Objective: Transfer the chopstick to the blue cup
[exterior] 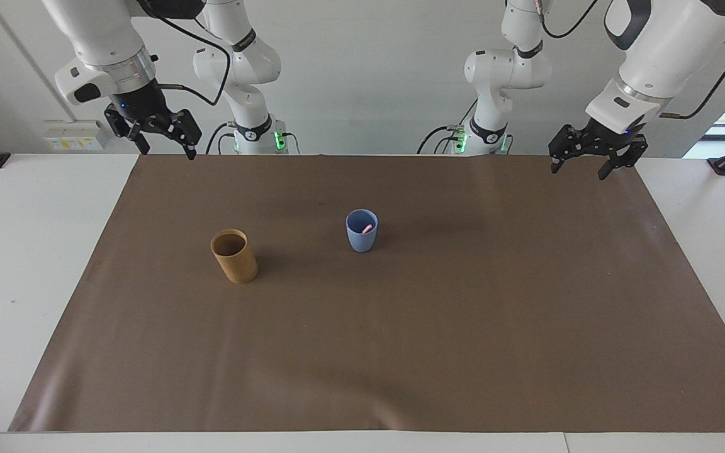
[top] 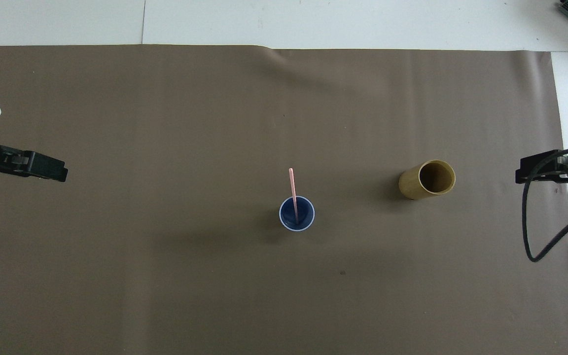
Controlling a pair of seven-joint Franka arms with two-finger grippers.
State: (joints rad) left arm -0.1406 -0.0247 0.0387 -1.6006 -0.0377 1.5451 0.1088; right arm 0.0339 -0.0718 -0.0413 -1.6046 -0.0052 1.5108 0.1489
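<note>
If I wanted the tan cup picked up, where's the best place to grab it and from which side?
Grip the tan cup across its straight wall just under the rim, coming down from above with one finger inside the open mouth. It stands upright and looks empty, toward the right arm's end, so the open right end effector probably has the shorter reach.

Setting: robotics laboratory. Evidence: two white robot arms (exterior: 246, 75) on bases with green indicator lights, mounted at the edge of a white table (exterior: 35, 251); brown mat (exterior: 400, 327) covering the work surface; bare white wall; wall socket strip (exterior: 73, 135); loose black cables (top: 535, 231).
</note>
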